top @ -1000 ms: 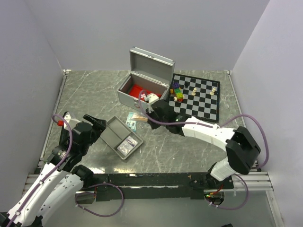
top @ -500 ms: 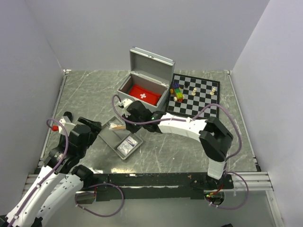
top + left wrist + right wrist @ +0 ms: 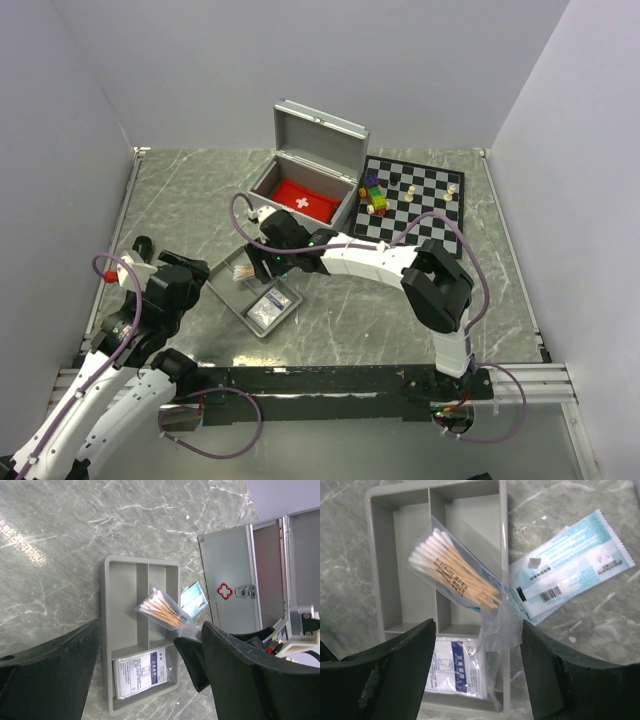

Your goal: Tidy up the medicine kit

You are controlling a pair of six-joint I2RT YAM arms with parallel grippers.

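The silver medicine kit [image 3: 300,190] stands open with a red pouch [image 3: 303,200] inside. In front of it lies a grey divided tray [image 3: 225,283] [image 3: 106,630] [image 3: 502,540]. A clear bag of cotton swabs [image 3: 457,580] [image 3: 162,612] lies slanted across the tray's divider and rim. My right gripper [image 3: 477,630] [image 3: 262,265] hovers open over it, the bag's loose end between the fingers. A white packet [image 3: 460,672] [image 3: 142,672] fills the tray's end compartment. A blue sachet [image 3: 570,565] [image 3: 194,599] lies on the table beside the tray. My left gripper [image 3: 150,630] [image 3: 190,270] is open and empty, left of the tray.
A chessboard [image 3: 415,205] with a few pieces and coloured toy blocks [image 3: 377,197] lies right of the kit. Grey walls close in the marbled table on three sides. The right arm stretches across the table's middle.
My right arm swung left from the kit to over the tray with the swab bag, then its jaws opened. The left arm drew back slightly.
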